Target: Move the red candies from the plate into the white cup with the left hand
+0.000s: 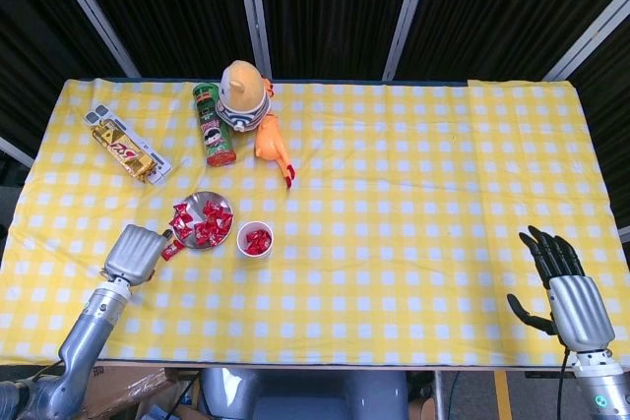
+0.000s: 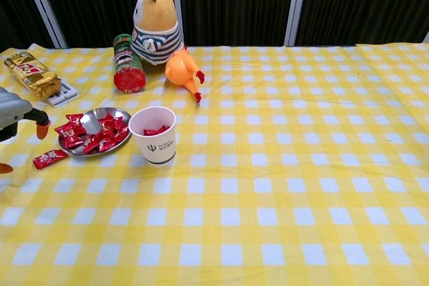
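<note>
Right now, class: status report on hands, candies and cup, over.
Left hand empty beside plate. Right hand open, idle. One candy on cloth; some in white cup. Path clear.

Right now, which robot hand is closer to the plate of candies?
Left. The left hand sits just beside the plate, on its left. The right hand is far across the table.

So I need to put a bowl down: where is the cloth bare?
Bare cloth runs from the white cup and orange toy across to the right hand. It is crowded near the left hand: plate, stray candy, can.
</note>
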Controlling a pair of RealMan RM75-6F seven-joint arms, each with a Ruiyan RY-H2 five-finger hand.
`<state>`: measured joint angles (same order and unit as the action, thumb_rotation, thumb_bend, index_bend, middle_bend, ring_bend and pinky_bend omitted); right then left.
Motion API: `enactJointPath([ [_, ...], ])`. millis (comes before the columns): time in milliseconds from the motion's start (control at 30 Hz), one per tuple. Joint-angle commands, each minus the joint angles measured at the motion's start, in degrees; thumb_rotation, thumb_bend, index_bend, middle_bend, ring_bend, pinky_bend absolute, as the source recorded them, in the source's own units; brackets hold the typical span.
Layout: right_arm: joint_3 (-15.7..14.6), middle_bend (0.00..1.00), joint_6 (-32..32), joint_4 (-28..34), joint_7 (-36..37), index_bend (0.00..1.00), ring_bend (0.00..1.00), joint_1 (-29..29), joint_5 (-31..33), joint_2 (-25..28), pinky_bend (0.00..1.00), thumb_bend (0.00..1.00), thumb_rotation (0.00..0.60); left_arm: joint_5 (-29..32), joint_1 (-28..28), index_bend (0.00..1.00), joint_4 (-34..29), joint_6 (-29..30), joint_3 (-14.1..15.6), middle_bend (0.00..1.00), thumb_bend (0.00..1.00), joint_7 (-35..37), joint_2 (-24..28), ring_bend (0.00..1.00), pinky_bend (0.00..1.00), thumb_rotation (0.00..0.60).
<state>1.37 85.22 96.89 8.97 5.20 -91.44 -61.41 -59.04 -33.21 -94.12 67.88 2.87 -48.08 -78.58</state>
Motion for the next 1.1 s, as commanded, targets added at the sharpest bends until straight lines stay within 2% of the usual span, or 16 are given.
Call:
enactJointPath([
  [33,-0.01,0.0,0.02,0.01,-0.01,0.0,0.0,-0.02,-0.02,-0.01,0.0,0.39,0.6,3.52,1.53,0.39,0.1,3.75,-2.03,0.94,0.22,-2.96,-2.38,0.91,0.95,0.6],
  [200,-0.01,0.0,0.09,0.05,0.08,0.0,0.0,-0.03,-0.08,0.04,0.0,0.39,0.6,7.03,2.2,0.41,0.68,6.48,-3.93,0.94,0.31,-5.54,-4.73,0.91,0.95,0.6],
  [400,-0.13,0.0,0.11,0.11,0.18,0.0,0.0,-0.05,-0.29,0.09,0.0,0.39,0.6,12.54,2.37,0.41,1.71,7.62,-7.12,0.94,0.32,-6.24,-8.6,0.91,0.96,0.6],
  [733,-0.1,0.0,0.04,0.07,0.32,0.0,0.0,-0.01,-0.19,0.12,0.0,0.39,0.6,13.05,1.81,0.42,3.06,8.07,-8.2,0.94,0.34,-6.26,-11.87,0.91,0.96,0.6],
  [1100,-0.17,0.0,0.08,0.13,0.54,0.0,0.0,-0.01,-0.36,0.17,0.0,0.39,0.6,14.14,1.46,0.42,3.41,7.93,-8.86,0.94,0.36,-6.75,-13.01,0.91,0.96,0.6],
])
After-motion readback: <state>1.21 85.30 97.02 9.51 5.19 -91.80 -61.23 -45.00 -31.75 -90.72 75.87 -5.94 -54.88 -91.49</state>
